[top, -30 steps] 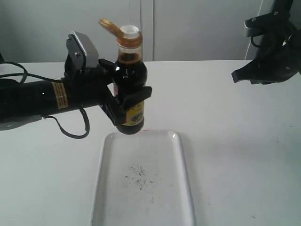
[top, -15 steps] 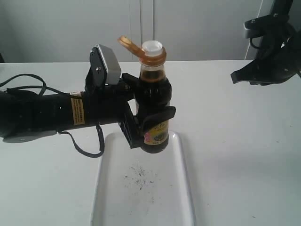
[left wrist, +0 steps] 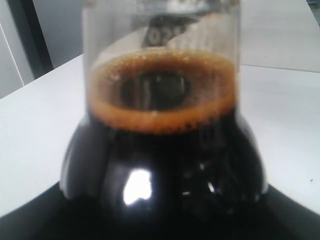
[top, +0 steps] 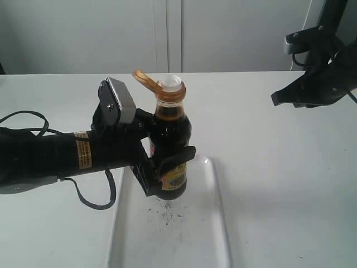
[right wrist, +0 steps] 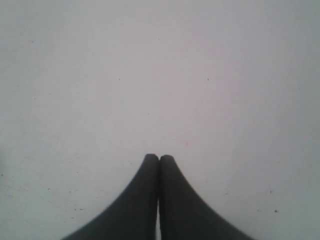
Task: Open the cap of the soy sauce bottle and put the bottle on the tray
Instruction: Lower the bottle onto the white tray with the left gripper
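Left end effector (top: 165,167): clenched on the body of the soy sauce bottle. One black finger crosses the label on the camera side and the other sits behind the glass.
Soy sauce bottle (top: 170,131): upright between the left end effector's fingers, with its neck standing clear above them. In the left wrist view the dark shoulder and a foamy brown ring at the sauce line fill the frame (left wrist: 160,150).
Cap (top: 160,86): above the left end effector. The flap is flipped open and leans back toward the arm, leaving the white spout bare.
Tray (top: 216,223): just below the left end effector, with the bottle's base over its far end. Whether the base touches it cannot be told. Dark specks lie just below the end effector's fingers.
Right end effector (right wrist: 159,160): fingertips pressed together with nothing between them. It hangs over the bare worktop (top: 279,184), well apart from the bottle and tray.
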